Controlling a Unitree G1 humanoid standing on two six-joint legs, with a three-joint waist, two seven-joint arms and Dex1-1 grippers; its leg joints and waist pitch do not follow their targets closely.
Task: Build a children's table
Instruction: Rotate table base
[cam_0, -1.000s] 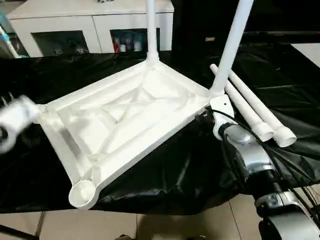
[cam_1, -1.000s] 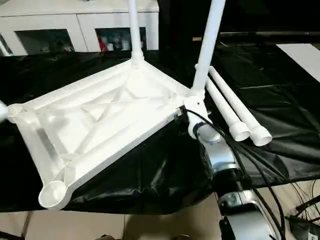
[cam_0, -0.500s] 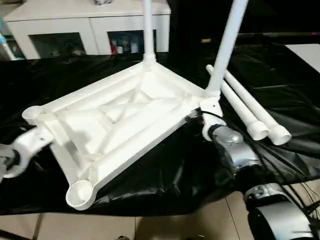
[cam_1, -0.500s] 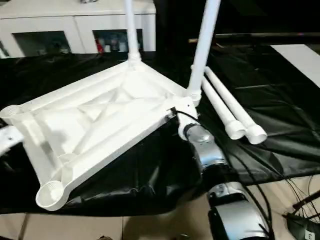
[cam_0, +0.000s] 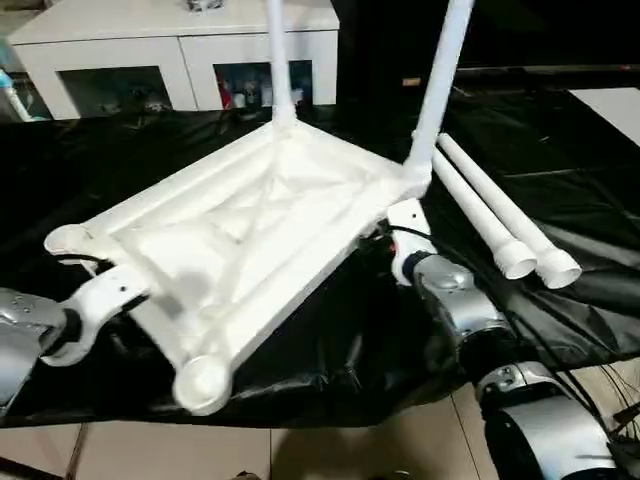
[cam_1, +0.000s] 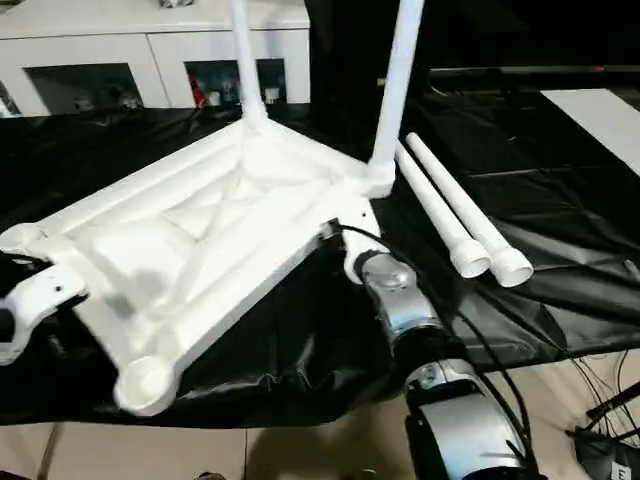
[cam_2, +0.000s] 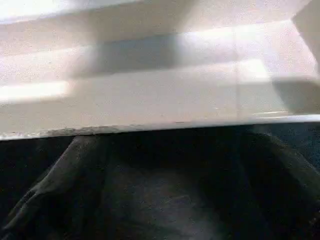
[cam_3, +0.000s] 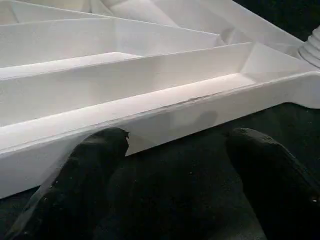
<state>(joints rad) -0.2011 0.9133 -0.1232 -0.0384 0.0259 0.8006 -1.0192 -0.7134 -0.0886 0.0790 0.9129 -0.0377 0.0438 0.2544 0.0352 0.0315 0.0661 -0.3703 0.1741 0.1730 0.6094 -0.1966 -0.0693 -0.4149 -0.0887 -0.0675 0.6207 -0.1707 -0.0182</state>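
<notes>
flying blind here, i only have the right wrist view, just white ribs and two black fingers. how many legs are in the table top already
Observer: Two legs stand upright in the far corner sockets of the upside-down table top.
Operator: and the other two
Observer: The spare legs lie side by side on the black cover, on your right.
Operator: where's my right gripper against the top
Observer: The right gripper sits open at the top's right edge, just below the right-hand upright leg.
Operator: left arm?
Observer: The left arm is at the top's near-left edge, between the two empty corner sockets.
</notes>
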